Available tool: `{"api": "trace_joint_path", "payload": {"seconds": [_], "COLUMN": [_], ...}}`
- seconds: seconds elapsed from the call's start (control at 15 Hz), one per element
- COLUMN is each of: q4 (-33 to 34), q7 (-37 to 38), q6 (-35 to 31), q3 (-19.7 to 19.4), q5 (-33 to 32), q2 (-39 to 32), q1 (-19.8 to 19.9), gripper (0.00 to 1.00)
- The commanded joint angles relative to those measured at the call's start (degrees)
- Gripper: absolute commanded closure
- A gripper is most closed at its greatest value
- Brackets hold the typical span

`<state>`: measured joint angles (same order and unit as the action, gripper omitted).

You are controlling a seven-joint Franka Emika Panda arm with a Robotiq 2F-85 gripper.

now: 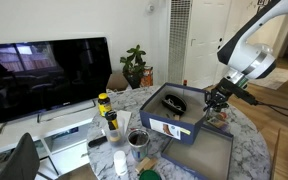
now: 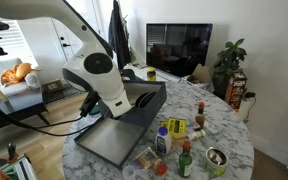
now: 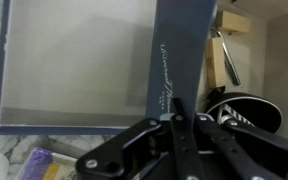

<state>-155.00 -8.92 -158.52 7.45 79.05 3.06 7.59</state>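
Observation:
An open dark blue box [image 1: 174, 118] is held tilted, one side raised off the marble table [image 1: 246, 150], its flat lid [image 1: 210, 157] lying next to it. In the wrist view my gripper [image 3: 174, 122] is shut, its fingers closed on the blue wall [image 3: 180, 50] that divides the grey lid inside [image 3: 74, 70] from the box interior. The thin wall is pinched. A black and white striped item [image 3: 250, 110] and a wooden piece [image 3: 220, 60] lie inside the box. In an exterior view the gripper [image 1: 217, 100] grips the box's edge.
Bottles [image 1: 105, 104] and a metal can [image 1: 137, 138] stand beside the box; in an exterior view more bottles [image 2: 174, 138] and a can [image 2: 216, 160] crowd the table's near side. A TV [image 1: 44, 75] and a potted plant [image 1: 134, 66] stand behind the table.

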Motion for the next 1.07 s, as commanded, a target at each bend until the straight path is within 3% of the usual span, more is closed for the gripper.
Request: {"api": "trace_joint_path", "payload": {"seconds": [0.0, 0.07, 0.47, 1.0], "q4": [-6.82, -3.01, -3.51, -3.49], "q7": [-5.88, -7.9, -13.43, -21.59], "q6": [2.8, 2.56, 3.83, 5.5], "q3": [-0.44, -0.42, -0.71, -1.84], "q5": [3.16, 3.79, 6.04, 14.44], "q2": [7.48, 2.8, 1.01, -4.23], "q1": [0.0, 0.29, 0.52, 1.0], "gripper": [0.99, 0.99, 0.99, 0.99]}}
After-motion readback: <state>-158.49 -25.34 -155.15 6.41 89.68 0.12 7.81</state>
